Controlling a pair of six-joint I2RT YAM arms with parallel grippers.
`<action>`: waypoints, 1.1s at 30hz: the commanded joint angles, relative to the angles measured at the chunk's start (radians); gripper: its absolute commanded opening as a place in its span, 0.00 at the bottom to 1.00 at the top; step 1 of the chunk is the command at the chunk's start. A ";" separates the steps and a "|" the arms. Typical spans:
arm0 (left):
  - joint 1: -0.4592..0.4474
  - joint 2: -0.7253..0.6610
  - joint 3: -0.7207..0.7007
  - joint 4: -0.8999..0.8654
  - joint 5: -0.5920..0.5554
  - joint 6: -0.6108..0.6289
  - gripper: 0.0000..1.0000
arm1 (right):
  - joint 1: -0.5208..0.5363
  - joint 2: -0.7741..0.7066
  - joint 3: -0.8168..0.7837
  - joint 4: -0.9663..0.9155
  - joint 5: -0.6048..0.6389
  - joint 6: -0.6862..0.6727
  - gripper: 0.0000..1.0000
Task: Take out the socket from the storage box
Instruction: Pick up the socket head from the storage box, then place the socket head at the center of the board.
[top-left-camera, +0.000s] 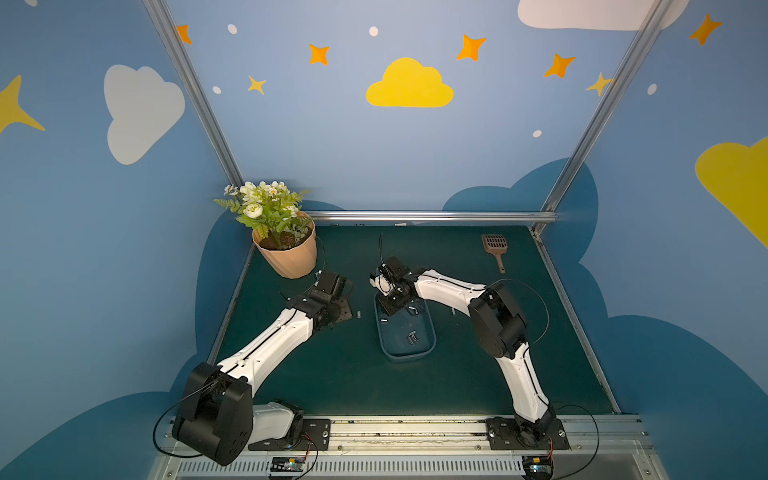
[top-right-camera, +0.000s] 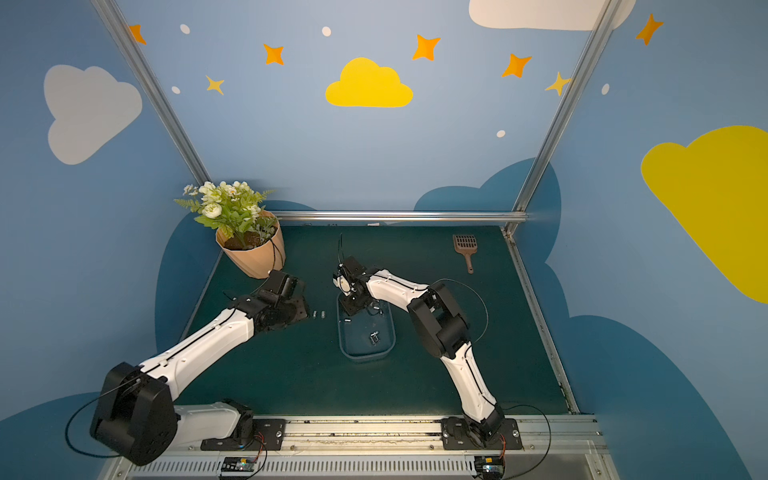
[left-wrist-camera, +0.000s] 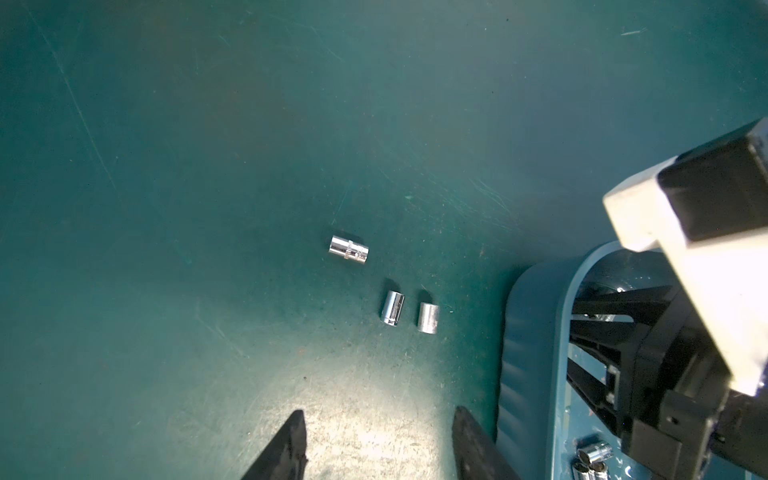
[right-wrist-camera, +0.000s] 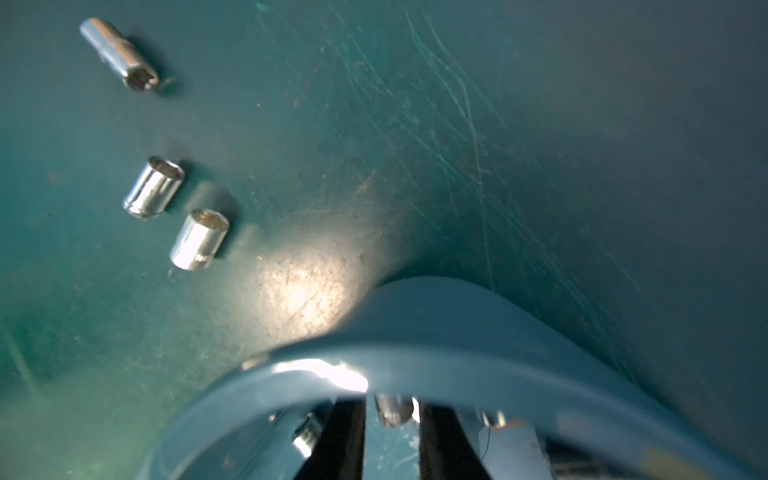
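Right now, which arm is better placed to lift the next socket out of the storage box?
Right. The right gripper sits inside the storage box, jaws either side of a socket. The left gripper hangs open over the mat, outside the box.

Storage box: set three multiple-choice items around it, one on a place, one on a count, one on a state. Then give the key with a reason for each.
1. Where is the right gripper?
A. Over the flowerpot
B. Down in the storage box
C. Beside the scoop

2. In the left wrist view, how many sockets lie on the mat outside the box?
A. One
B. Three
C. Five

3. How is the left gripper?
A. Open and empty
B. Shut on a socket
C. Shut on the box rim

Key:
1 B: its fingers reach below the box rim.
2 B: three lie apart on the mat beside the box.
3 A: its fingers stand apart with only bare mat between them.
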 joint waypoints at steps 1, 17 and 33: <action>0.006 -0.027 -0.016 0.001 0.003 -0.008 0.57 | 0.006 0.029 0.008 -0.017 -0.013 0.002 0.20; 0.006 -0.037 -0.015 0.000 -0.001 -0.008 0.58 | 0.000 -0.102 -0.062 -0.017 -0.001 -0.007 0.14; 0.008 -0.031 -0.007 0.003 0.000 -0.003 0.58 | -0.144 -0.386 -0.224 -0.021 0.006 0.019 0.14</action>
